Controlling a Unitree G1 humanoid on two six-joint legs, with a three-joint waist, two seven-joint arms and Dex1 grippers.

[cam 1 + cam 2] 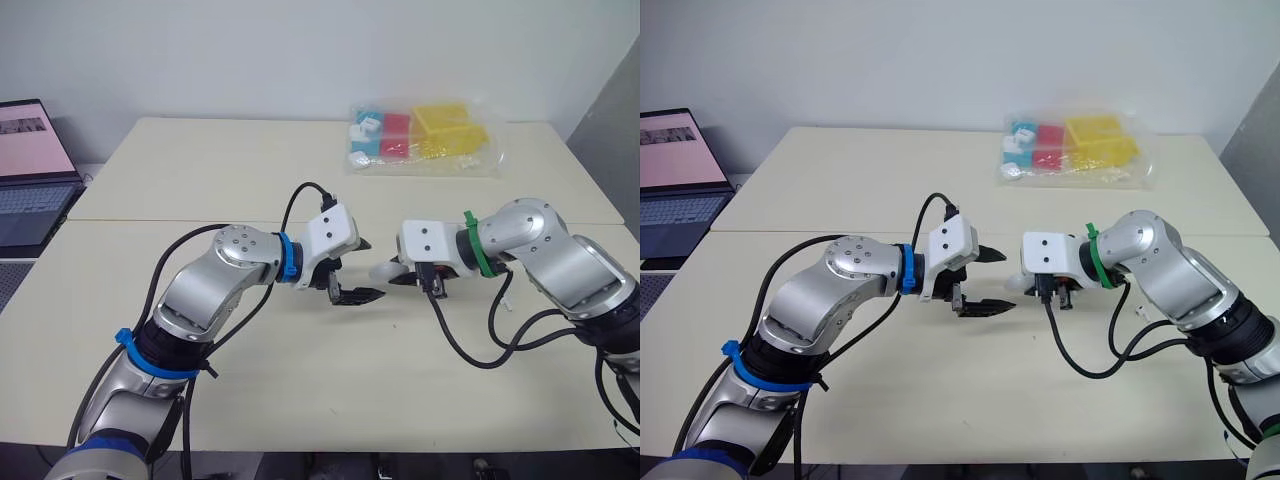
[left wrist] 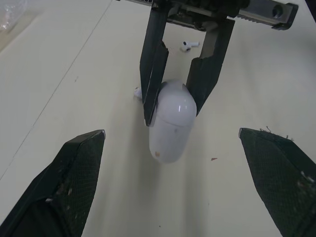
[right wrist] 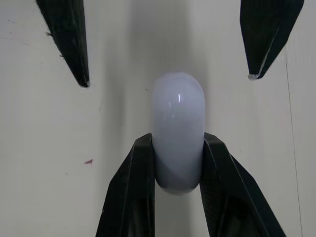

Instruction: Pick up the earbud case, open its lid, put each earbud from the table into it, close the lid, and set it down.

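Note:
The white earbud case (image 3: 177,123), lid shut, hangs just above the table, pinched at one end by my right gripper (image 1: 395,272). My left gripper (image 1: 366,270) faces it from the left, open, one black finger (image 2: 74,187) on each side of the case's free end without touching it. One white earbud (image 2: 187,45) lies on the table beyond the right gripper. A second earbud (image 2: 137,92) peeks out beside a right finger (image 2: 153,64), partly hidden.
A clear bag of coloured boxes (image 1: 420,140) lies at the far side of the table (image 1: 200,170). An open laptop (image 1: 30,165) stands off the table's left edge. Black cables loop from both wrists over the near table.

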